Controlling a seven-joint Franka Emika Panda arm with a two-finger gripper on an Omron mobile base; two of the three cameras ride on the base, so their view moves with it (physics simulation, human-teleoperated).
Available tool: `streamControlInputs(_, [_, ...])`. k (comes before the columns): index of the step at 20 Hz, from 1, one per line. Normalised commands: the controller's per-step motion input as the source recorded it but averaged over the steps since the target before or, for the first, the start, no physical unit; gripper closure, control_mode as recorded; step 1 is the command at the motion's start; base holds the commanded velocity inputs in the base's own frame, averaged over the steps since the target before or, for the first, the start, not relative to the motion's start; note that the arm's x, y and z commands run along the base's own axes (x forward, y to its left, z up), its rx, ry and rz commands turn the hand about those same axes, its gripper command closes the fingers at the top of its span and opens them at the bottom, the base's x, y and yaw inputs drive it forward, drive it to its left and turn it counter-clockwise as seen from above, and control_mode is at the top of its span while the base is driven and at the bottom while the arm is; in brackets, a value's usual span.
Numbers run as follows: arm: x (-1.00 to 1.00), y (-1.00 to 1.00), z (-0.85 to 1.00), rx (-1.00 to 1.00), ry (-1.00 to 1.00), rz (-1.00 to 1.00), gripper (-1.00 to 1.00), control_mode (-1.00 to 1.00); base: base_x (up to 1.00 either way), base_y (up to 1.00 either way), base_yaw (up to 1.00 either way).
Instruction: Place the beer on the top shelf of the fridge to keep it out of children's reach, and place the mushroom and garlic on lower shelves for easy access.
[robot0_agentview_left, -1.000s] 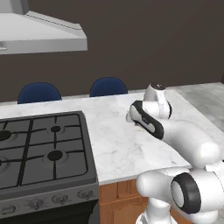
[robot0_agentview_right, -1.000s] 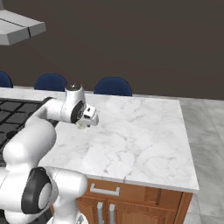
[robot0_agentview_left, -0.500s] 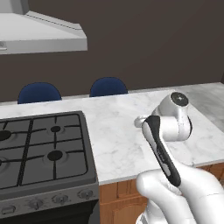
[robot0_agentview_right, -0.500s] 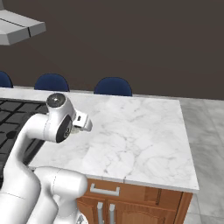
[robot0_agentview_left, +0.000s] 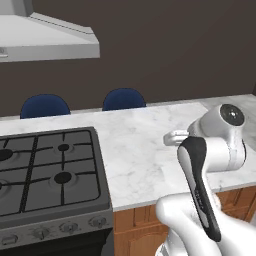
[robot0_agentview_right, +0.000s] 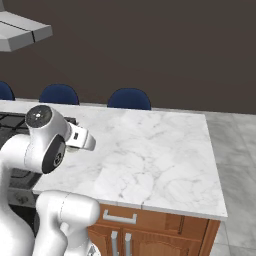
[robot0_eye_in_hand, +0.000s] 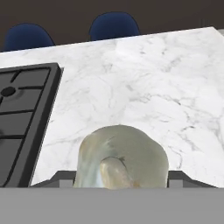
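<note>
We held the mushroom, a grey-green cap with a pale brownish stem, pinched between the fingers of the tool, lifted above the marble surface beside the gas stove. We judged the lift was meant to clear the surface before carrying the mushroom to a lower fridge shelf. Blue chairs stood behind the surface.
</note>
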Motion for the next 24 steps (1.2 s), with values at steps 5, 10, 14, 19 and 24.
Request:
streamControlInputs(5, [-0.79,0.00,0.51,0.00,-0.02,0.00,1.00,-1.00,0.00,0.00,0.00])
streamControlInputs(10, [-0.44,0.00,0.21,-0.01,0.00,0.00,1.00,1.00,-0.32,0.00,0.00])
streamControlInputs(14, [0.00,0.00,0.00,0.00,0.00,0.00,1.00,1.00,-0.88,-0.03,0.00])
streamControlInputs(19, [0.00,0.00,0.00,0.00,0.00,0.00,1.00,1.00,-0.49,-0.53,-0.08])
streamControlInputs(24, [0.00,0.00,0.00,0.00,0.00,0.00,1.00,1.00,-0.06,-0.71,-0.32])
